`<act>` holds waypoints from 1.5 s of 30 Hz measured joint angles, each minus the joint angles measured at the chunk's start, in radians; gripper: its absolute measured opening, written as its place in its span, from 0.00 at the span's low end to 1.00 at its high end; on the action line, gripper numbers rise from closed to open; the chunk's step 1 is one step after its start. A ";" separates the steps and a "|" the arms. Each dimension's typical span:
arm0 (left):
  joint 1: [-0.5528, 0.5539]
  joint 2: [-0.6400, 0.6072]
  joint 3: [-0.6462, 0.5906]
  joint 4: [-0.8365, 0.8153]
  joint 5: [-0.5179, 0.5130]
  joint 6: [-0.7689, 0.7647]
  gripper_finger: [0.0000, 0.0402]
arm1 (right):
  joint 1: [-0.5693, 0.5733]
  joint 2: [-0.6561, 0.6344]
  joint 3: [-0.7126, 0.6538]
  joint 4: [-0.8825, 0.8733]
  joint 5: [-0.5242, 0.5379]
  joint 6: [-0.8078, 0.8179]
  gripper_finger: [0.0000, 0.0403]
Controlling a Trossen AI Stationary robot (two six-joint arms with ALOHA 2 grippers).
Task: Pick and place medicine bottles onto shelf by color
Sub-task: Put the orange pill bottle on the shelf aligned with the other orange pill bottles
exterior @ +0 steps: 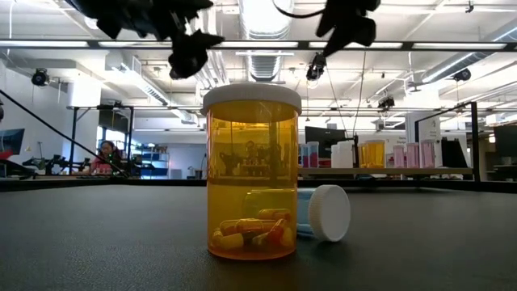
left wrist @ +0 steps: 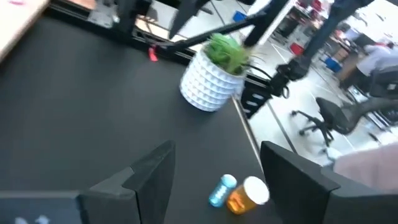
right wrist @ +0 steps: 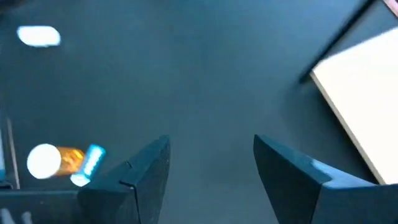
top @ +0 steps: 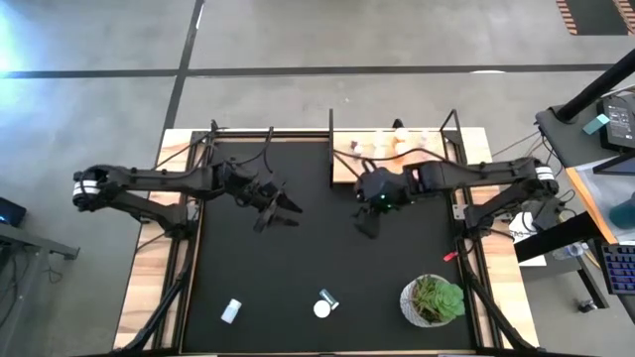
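Left gripper [top: 281, 210] hung open and empty, as did the right gripper [top: 367, 223]. The orange pill bottle [top: 324, 305] stood upright at 6 o'clock; a vertical descent squarely over its cap appeared advisable.

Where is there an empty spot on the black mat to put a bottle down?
The black mat is bare in its middle, between the two grippers and the near edge. The near edge is busier: orange bottle, clear bottle and potted plant. The shelf is crowded with bottles at the back.
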 joint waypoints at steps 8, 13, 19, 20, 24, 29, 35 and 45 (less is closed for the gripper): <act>-0.158 -0.031 0.000 0.003 -0.198 -0.063 0.55 | 0.042 0.041 0.000 0.090 -0.116 -0.050 0.55; -0.262 -0.030 0.000 0.002 -0.360 -0.203 0.55 | 0.075 0.064 -0.002 0.091 -0.131 -0.018 0.55; -0.382 -0.024 0.000 0.004 -0.566 -0.299 0.55 | 0.131 0.087 -0.002 0.092 -0.141 -0.041 0.56; -0.400 -0.023 0.000 0.004 -0.595 -0.313 0.55 | 0.141 0.090 -0.002 0.092 -0.156 -0.055 0.57; -0.464 -0.015 0.001 0.018 -0.714 -0.316 0.55 | 0.174 0.110 -0.002 0.097 -0.191 -0.119 0.64; -0.507 0.012 0.001 0.097 -0.800 -0.339 0.55 | 0.214 0.143 -0.002 0.152 -0.192 -0.173 0.72; -0.534 0.050 0.001 0.142 -0.804 -0.394 0.55 | 0.255 0.195 0.005 0.214 -0.187 -0.158 0.75; -0.619 0.033 0.001 0.111 -0.745 -0.397 0.55 | 0.339 0.316 -0.007 0.409 -0.156 -0.425 0.74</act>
